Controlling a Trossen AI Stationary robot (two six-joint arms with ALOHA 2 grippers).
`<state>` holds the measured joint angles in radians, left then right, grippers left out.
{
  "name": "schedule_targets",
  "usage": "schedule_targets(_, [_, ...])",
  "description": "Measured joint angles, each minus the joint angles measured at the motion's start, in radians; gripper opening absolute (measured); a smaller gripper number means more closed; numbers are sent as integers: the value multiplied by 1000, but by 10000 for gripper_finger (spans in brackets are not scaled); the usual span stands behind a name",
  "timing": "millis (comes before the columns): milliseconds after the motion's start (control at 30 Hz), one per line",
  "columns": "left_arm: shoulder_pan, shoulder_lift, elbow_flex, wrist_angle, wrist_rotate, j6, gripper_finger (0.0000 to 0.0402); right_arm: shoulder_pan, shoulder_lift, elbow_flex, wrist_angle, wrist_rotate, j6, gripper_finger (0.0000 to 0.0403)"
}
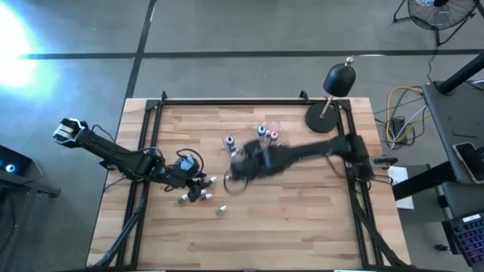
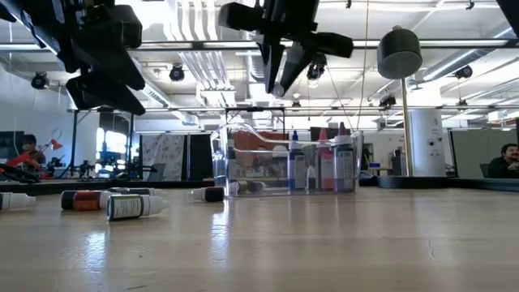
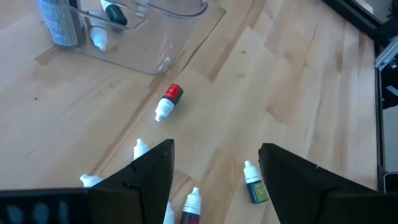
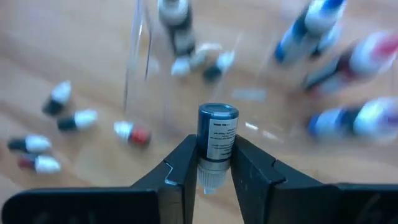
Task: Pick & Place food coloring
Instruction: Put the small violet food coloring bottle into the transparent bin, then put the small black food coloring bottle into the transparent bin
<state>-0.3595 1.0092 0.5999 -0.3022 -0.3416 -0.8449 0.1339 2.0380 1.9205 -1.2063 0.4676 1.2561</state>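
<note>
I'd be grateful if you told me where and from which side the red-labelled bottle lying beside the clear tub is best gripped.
Grip the red-labelled bottle across its body, coming straight down from above. It lies flat on the table, clear of its neighbours, so both long sides look free; its tapered white cap would probably slip.

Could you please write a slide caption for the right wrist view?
Right gripper shut on a food coloring bottle, above the clear tub.

Small bottles [image 2: 134, 206] lie on the table [image 2: 324, 243] beside a clear tub [image 2: 243, 166].
</note>
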Motion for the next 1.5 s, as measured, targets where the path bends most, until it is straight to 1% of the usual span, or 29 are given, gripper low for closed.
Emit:
schedule_targets(67, [0,0,0,6,1,-4,209,-48,-26,-3,17,-28,-78,79])
schedule_targets(133, [0,0,0,4,2,-27,209,-81,-32,-5,15,-41,-127,90])
schedule_targets(233, [0,0,0,3,7,-66,209,-98,-32,-5,12,-38,-162,119])
schedule_targets(333, [0,0,0,3,12,-99,209,-98,-42,5,13,2,-164,154])
schedule_targets(433, [0,0,0,3,12,-131,209,-85,-45,5,10,21,-171,186])
schedule_targets(500, [0,0,0,3,32,-154,209,-63,-46,5,9,43,-189,204])
schedule_targets(600, [0,0,0,-3,77,-166,209,-14,-57,6,13,54,-244,223])
schedule_targets(667, [1,6,0,-40,81,-203,209,22,-58,6,7,51,-254,231])
schedule_targets(733, [3,14,0,-134,69,-257,209,56,-57,4,-20,46,-180,235])
schedule_targets(833, [5,37,0,-276,37,-342,208,97,-57,-6,-65,26,-2,237])
schedule_targets(900, [5,54,0,-328,12,-390,206,122,-57,-12,-95,25,112,237])
schedule_targets(967, [10,74,0,-329,-12,-402,206,144,-57,-20,-102,25,183,237])
schedule_targets(1033, [24,98,0,-310,-25,-402,206,166,-57,-24,-104,25,219,237])
schedule_targets(1300, [90,262,0,-277,-15,-394,206,216,-57,-33,-137,22,345,236])
schedule_targets(1400, [93,307,0,-213,-6,-392,206,230,-57,-40,-152,22,381,235])
schedule_targets(1500, [92,328,0,-135,11,-383,206,242,-57,-47,-152,21,411,237])
